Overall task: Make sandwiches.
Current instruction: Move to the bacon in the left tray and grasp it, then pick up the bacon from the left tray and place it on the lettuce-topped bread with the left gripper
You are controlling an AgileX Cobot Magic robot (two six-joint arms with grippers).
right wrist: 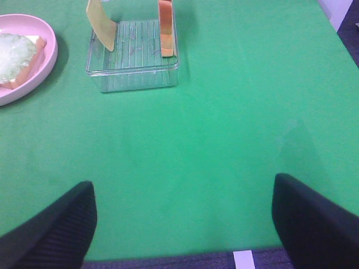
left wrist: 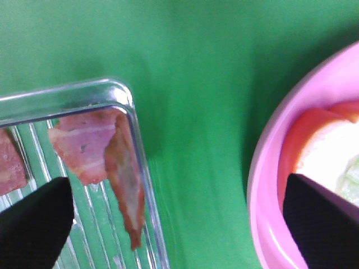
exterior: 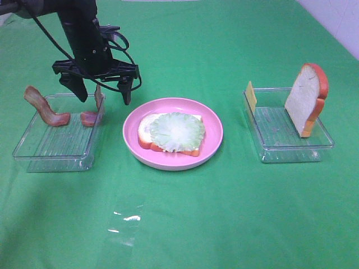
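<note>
Over the right edge of the left tray point(exterior: 53, 160), the left pincer point(exterior: 104, 93) is hanging released above a bacon strip point(exterior: 99, 102); the right pincer point(right wrist: 182, 188) is gaping released too.

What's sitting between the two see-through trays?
The pink plate, with a bread slice and lettuce on it. The high camera shows it best.

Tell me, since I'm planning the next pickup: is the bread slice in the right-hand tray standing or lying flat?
Standing. The bread slice stands on its crust edge, rising well above the rim of the clear tray.
</note>
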